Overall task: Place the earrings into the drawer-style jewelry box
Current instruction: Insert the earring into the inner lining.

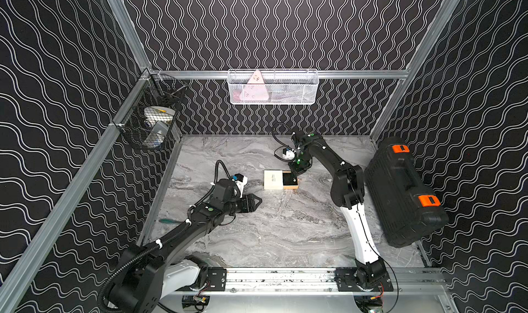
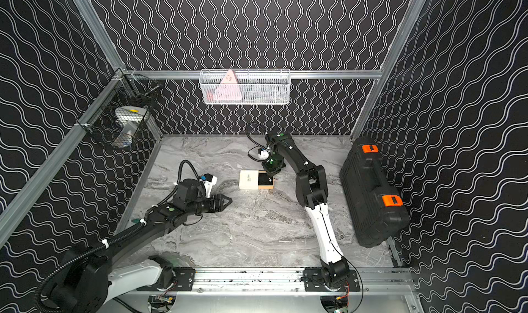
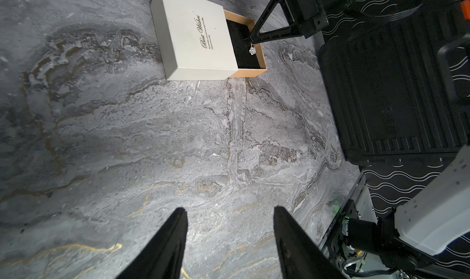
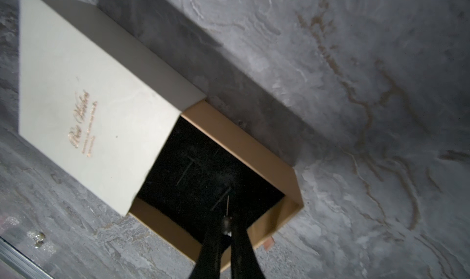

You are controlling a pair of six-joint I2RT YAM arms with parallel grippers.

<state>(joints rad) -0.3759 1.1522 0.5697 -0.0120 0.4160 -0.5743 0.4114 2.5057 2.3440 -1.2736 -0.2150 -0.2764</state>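
R pincer, earring at tip, over jewelry box; L pincer apart.

script "best wishes" on the drawer-style jewelry box, finer print beneath illegible

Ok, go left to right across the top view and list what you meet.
Black wire basket → left tool → drawer-style jewelry box → black case with orange latches.

Black arms, white lower links, green dots, corrugated black conduit
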